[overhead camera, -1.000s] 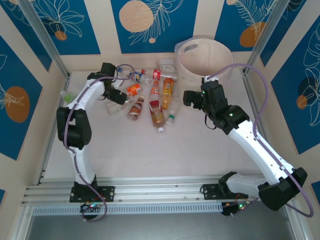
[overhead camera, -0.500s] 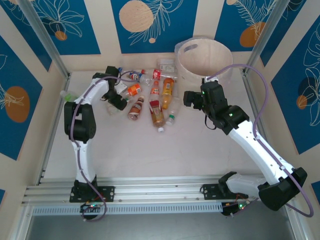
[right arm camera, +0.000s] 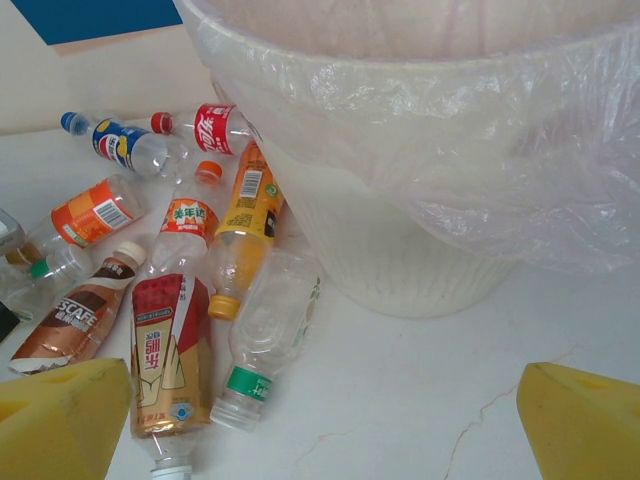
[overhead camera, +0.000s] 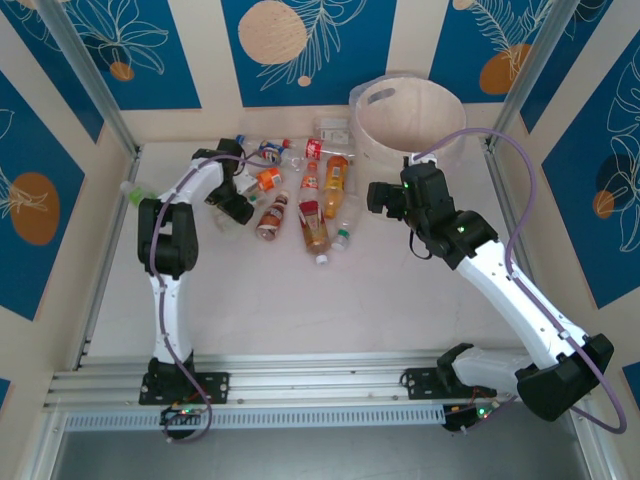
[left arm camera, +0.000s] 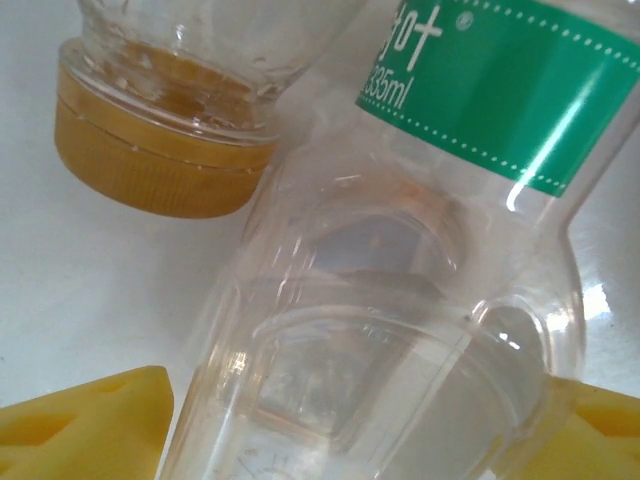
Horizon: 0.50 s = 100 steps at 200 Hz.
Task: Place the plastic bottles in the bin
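Observation:
A clear plastic bottle with a green label lies on the white table, and my left gripper is open around its body. One yellow pad is at one side and the other pad shows behind the bottle's opposite side. A yellow-capped bottle lies right beside it. From above, the left gripper is at the left end of a heap of several bottles. My right gripper stands open over bare table, next to the bin and the bottles. The bin stands at the back right.
A clear liner hangs over the bin's rim. Metal frame posts and walls close in the white table. A green-capped item lies by the left wall. A clear packet rests by the bin.
The left arm's elbow has swung in to the right and its jaws have narrowed around the clear green-labelled bottle. The right arm has not moved.

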{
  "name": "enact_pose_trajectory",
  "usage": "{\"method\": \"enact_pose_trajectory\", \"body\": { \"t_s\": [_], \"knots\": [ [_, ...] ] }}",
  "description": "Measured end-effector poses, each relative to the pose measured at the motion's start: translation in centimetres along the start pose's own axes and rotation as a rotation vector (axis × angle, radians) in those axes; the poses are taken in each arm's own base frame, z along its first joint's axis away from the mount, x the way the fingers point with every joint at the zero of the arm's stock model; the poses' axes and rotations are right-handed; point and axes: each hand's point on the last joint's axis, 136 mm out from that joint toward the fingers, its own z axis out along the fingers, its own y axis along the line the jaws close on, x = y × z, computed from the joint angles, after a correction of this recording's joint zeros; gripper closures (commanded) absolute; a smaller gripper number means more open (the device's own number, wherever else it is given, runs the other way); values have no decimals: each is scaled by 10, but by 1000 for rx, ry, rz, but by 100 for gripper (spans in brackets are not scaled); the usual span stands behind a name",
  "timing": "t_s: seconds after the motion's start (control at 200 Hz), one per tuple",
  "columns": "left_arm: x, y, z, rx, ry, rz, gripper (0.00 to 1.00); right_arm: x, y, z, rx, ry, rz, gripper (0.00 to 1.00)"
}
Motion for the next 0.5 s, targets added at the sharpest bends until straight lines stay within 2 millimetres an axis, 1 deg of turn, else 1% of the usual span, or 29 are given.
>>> {"method": "enact_pose_trajectory", "body": {
  "t_s": [0.105,0.2,0.245,0.38,0.44,0.5],
  "knots": [
    [2,0,2,-4,6,2,25,0,0,0,0,0,0,1],
    [3,1,3,-9,7,3,19,1,0,1,1,2,-1,1],
    [5,0,6,-6,14,-4,17,2,0,1,1,3,-1,1],
    [23,-11,21,23,67,-9,17,4,0,4,2,4,-2,1],
    [22,-10,21,18,60,-9,17,4,0,4,1,2,-1,1],
    [23,-10,22,20,59,-14,21,4,0,4,-1,-1,0,1]
  ]
}}
